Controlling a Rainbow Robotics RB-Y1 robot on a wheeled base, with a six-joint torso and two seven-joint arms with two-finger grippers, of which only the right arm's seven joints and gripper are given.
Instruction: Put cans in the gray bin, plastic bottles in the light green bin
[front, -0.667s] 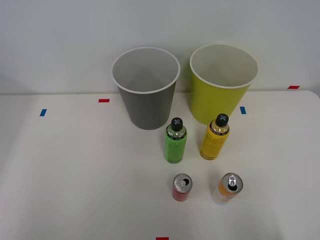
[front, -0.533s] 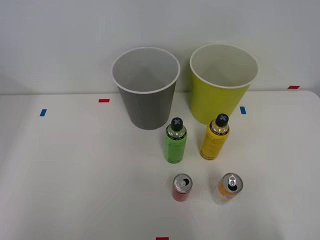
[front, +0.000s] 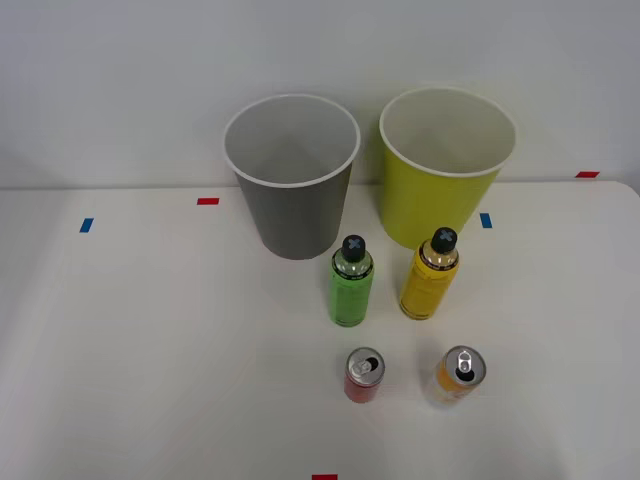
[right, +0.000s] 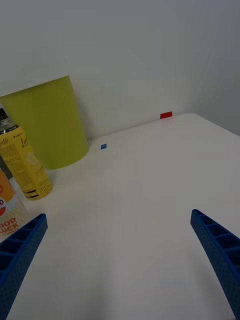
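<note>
Right gripper (right: 120, 260) wide open, empty, low over table (front: 150, 350) nr yellow bottle (right: 22, 162) & orange can (right: 9, 210). Green bottle (front: 351, 281), red can (front: 364, 375) upright.

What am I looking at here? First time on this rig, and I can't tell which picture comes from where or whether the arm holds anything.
One picture looks down from above the robot's arms onto a white table. At the back stand a gray bin and a light green bin. In front stand a green bottle and a yellow bottle, then a red can and an orange can. The other picture comes from the right wrist: the blue ribbed shapes are its gripper, open and holding nothing.
</note>
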